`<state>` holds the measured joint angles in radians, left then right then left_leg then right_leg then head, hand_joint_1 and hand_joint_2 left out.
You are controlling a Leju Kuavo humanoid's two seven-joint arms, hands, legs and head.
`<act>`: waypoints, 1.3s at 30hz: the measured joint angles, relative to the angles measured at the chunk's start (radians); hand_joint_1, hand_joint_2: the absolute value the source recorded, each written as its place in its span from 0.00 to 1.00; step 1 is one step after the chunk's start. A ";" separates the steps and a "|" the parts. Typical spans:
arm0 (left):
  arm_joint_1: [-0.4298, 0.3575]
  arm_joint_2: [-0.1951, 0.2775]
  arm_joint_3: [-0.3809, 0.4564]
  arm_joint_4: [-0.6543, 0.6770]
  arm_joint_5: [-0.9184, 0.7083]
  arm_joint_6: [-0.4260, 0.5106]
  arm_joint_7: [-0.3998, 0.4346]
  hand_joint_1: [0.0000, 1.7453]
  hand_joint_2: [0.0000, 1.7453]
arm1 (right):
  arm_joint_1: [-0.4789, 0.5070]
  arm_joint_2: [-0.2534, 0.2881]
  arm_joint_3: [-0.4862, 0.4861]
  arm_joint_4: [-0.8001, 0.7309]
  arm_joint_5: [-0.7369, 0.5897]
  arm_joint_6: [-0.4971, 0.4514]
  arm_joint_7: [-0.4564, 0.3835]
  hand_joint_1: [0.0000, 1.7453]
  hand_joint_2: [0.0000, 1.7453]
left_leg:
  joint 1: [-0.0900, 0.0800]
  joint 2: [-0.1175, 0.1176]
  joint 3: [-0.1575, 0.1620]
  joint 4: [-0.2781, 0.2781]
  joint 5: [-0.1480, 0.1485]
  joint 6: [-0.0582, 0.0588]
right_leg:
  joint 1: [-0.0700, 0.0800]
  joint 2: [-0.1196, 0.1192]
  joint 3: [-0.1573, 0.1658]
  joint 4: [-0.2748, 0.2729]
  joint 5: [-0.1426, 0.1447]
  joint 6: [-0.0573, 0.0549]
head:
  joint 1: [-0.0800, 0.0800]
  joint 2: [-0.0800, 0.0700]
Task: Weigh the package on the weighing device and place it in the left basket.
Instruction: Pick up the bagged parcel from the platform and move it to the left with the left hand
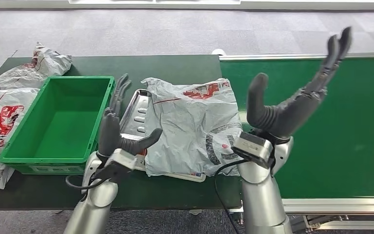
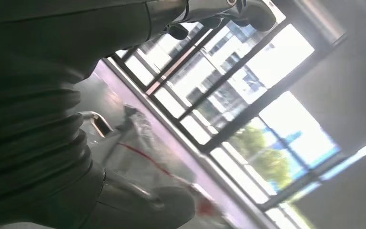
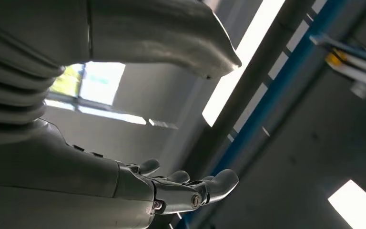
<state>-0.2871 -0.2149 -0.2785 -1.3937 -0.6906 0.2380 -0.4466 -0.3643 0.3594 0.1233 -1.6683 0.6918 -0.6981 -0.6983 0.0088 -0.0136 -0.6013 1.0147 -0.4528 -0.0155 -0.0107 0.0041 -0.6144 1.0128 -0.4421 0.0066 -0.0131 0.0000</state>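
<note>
Left hand point(image 1: 118, 127) and right hand point(image 1: 292, 92) are held raised, fingers spread and empty, with the grey package point(image 1: 192, 126) laid between them on the steel weighing device point(image 1: 137, 112), and the green basket point(image 1: 58, 122) beside the left hand's outer side.

Grey carpet, green surfaces, bright glass.

Below me a dark green table point(image 1: 185, 66) meets a green conveyor belt point(image 1: 341, 131) edged with a silver rail; grey carpet floor point(image 1: 175, 31) lies beyond. My wrist views catch large dark-framed windows point(image 2: 248, 109), daylight, and a ceiling light strip point(image 3: 233, 76).
</note>
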 joint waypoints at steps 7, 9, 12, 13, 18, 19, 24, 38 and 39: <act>-0.303 0.005 -0.065 0.547 -0.412 0.010 0.145 0.00 1.00 | 0.062 0.002 0.097 -0.373 0.149 -0.002 0.017 0.00 1.00 | 0.000 0.006 0.001 0.000 0.001 -0.001 | 0.000 0.005 0.000 0.000 0.003 -0.001 | 0.000 0.000; -0.361 0.002 -0.096 0.670 -0.474 -0.002 0.173 0.00 1.00 | 0.064 0.001 0.118 -0.406 0.142 -0.001 0.014 0.00 1.00 | 0.000 0.008 0.002 0.000 0.001 -0.001 | 0.000 0.007 0.000 0.000 0.004 -0.001 | 0.000 0.000; -0.411 -0.002 -0.128 0.787 -0.505 -0.011 0.191 0.00 1.00 | 0.065 0.000 0.127 -0.426 0.125 0.000 0.002 0.00 1.00 | 0.000 0.008 0.002 0.000 0.001 -0.001 | 0.000 0.008 -0.001 0.000 0.005 0.000 | 0.000 0.000; -0.425 -0.003 -0.137 0.817 -0.517 -0.015 0.199 0.00 1.00 | 0.064 0.000 0.129 -0.429 0.121 0.000 0.001 0.00 1.00 | 0.000 0.008 0.002 0.000 0.001 -0.001 | 0.000 0.008 -0.001 0.000 0.005 0.000 | 0.000 0.000; -0.479 -0.005 -0.191 0.924 -0.591 -0.045 0.235 0.26 1.00 | 0.061 0.000 0.150 -0.431 0.132 0.001 0.015 0.00 1.00 | 0.000 0.008 0.002 0.000 0.001 -0.001 | 0.000 0.008 -0.001 0.000 0.004 -0.001 | 0.000 0.000; -0.488 -0.006 -0.199 0.939 -0.601 -0.049 0.237 0.51 1.00 | 0.062 0.000 0.154 -0.431 0.132 0.001 0.013 0.00 1.00 | 0.000 0.008 0.002 0.000 0.001 -0.001 | 0.000 0.008 -0.001 0.000 0.004 -0.001 | 0.000 0.000; -0.528 -0.005 -0.231 0.990 -0.638 -0.113 0.240 1.00 1.00 | 0.062 -0.002 0.160 -0.419 0.118 0.001 0.001 0.00 1.00 | 0.000 0.008 0.002 0.000 0.002 -0.001 | 0.000 0.007 0.000 0.000 0.004 -0.001 | 0.000 0.000; -0.579 0.005 -0.247 1.033 -0.624 -0.172 0.185 1.00 1.00 | 0.059 -0.002 0.161 -0.379 0.118 0.002 0.001 0.00 1.00 | 0.000 0.007 0.001 0.000 0.002 -0.001 | 0.000 0.006 0.000 0.000 0.004 -0.001 | 0.000 0.000; -0.582 0.006 -0.247 1.035 -0.624 -0.174 0.183 1.00 1.00 | 0.059 -0.002 0.161 -0.378 0.118 0.002 0.001 0.00 1.00 | 0.000 0.007 0.001 0.000 0.002 -0.001 | 0.000 0.006 0.000 0.000 0.004 -0.001 | 0.000 0.000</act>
<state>-0.8688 -0.2091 -0.5253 -0.3590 -1.3148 0.0643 -0.2637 -0.3055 0.3578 0.2846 -2.0464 0.8103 -0.6962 -0.6973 0.0090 -0.0063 -0.6000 1.0143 -0.4505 -0.0163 -0.0105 0.0105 -0.6145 1.0132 -0.4376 0.0058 -0.0132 0.0000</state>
